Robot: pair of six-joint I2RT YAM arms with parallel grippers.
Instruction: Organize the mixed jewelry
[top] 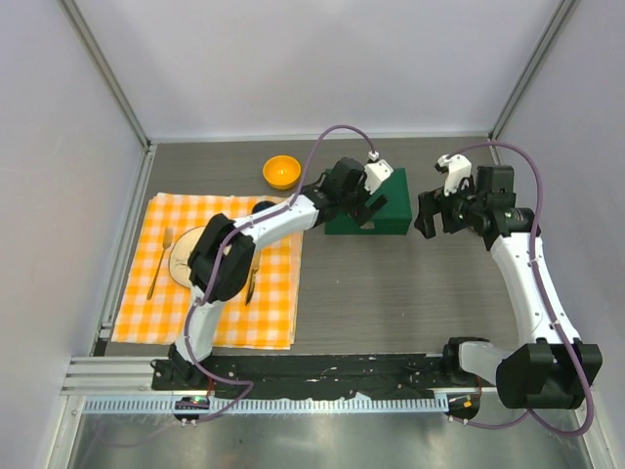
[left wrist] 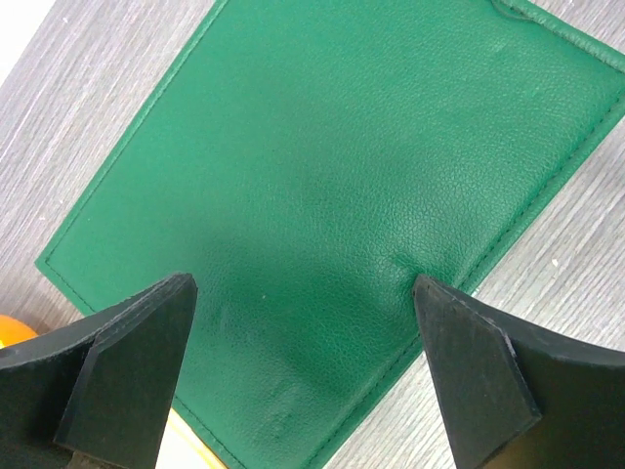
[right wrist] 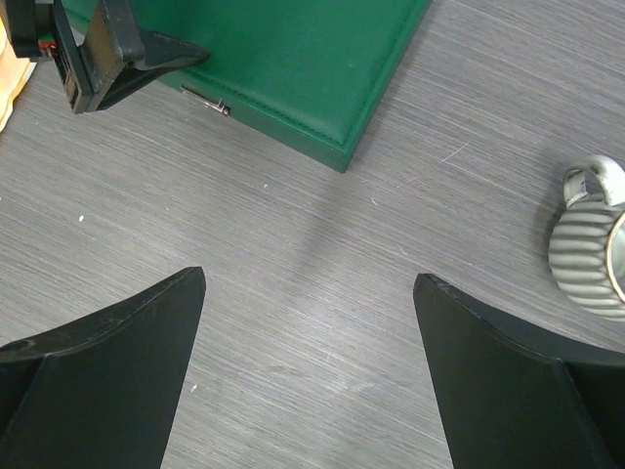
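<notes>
A green leather-covered box (top: 383, 220) stands shut at the middle of the table; it fills the left wrist view (left wrist: 342, 176) and shows at the top of the right wrist view (right wrist: 293, 59), with a small metal clasp (right wrist: 207, 100) on its front. My left gripper (top: 369, 207) hovers over the box's lid, open and empty (left wrist: 303, 283). My right gripper (top: 437, 215) is open and empty over bare table, right of the box (right wrist: 310, 277). The hoop bracelet and the small beads are out of view.
An orange bowl (top: 281, 172) sits behind an orange checked cloth (top: 210, 293) that carries a plate (top: 181, 264), a fork (top: 159, 262) and a knife. A grey ribbed mug (right wrist: 586, 244) stands right of my right gripper. Walls close in three sides.
</notes>
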